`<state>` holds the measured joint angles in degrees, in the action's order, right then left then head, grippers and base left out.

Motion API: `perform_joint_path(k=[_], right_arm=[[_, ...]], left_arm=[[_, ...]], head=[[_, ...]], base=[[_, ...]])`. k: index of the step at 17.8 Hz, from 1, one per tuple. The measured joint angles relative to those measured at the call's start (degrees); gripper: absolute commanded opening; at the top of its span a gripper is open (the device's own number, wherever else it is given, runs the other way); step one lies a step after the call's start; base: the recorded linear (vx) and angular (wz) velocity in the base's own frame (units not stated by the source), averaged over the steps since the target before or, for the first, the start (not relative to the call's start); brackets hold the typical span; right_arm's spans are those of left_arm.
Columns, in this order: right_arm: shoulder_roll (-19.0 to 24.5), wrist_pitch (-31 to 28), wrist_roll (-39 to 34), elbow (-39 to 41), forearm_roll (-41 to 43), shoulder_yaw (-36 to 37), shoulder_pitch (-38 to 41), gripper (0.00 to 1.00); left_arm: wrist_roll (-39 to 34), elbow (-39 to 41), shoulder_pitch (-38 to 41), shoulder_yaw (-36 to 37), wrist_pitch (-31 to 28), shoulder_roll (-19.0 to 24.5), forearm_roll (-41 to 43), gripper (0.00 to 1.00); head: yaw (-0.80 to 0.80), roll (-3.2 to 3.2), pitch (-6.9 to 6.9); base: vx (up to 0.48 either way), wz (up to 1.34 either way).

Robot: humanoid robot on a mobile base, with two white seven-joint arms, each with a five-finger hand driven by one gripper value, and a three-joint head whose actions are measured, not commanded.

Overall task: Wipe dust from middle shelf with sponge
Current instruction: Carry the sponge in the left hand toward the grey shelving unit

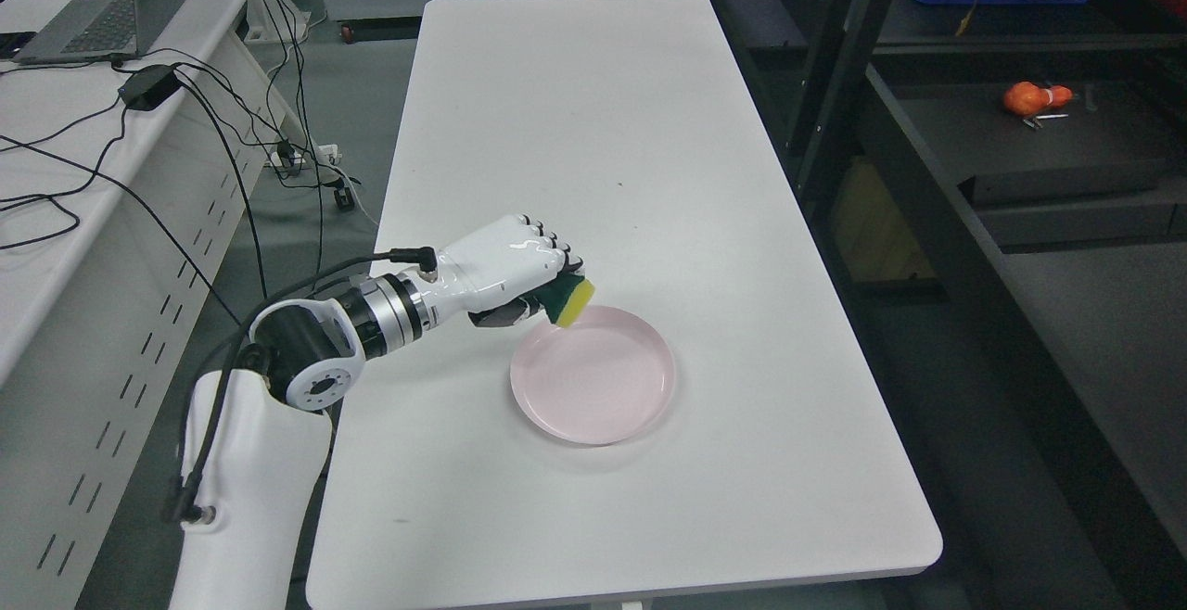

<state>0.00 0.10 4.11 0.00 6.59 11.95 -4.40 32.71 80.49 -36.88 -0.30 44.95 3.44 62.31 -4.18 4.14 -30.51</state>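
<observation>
My left hand (pixel 538 285) reaches in from the lower left over the white table (pixel 593 128). Its fingers are curled around a sponge (pixel 572 302), yellow with a dark green scouring side, which sticks out to the right of the fist. The sponge hangs well above the table and, in the picture, shows at the upper-left rim of a pale pink plate (pixel 593 387) lying flat on the table. A black shelving unit (pixel 1020 156) stands to the right of the table, its dark shelf boards at about table height. My right arm does not show.
An orange object (pixel 1034 97) lies on the black shelf at the far right. A white desk (pixel 83 156) with a laptop (pixel 111 7) and trailing black cables stands to the left. A black shelf upright (pixel 825 100) rises close to the table's right edge.
</observation>
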Motion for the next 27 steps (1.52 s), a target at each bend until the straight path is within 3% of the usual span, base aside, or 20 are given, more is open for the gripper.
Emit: perform_joint_path(k=[11,27], right_arm=[[0.0,0.0,0.0,0.0,0.0,0.0,0.0,1.0],[0.0,0.0,-0.2,0.0,0.0,0.0,0.0,1.0]], left_arm=[[0.0,1.6,1.0,-6.3,0.0,-2.5,-4.4,0.0],[0.0,2.4,2.6,-7.6,0.0,-3.3,-7.1,0.01]], head=[[0.0,0.0,0.0],[0.0,0.0,0.0]], base=[[-0.087,-0.09],[-0.214,-0.07]])
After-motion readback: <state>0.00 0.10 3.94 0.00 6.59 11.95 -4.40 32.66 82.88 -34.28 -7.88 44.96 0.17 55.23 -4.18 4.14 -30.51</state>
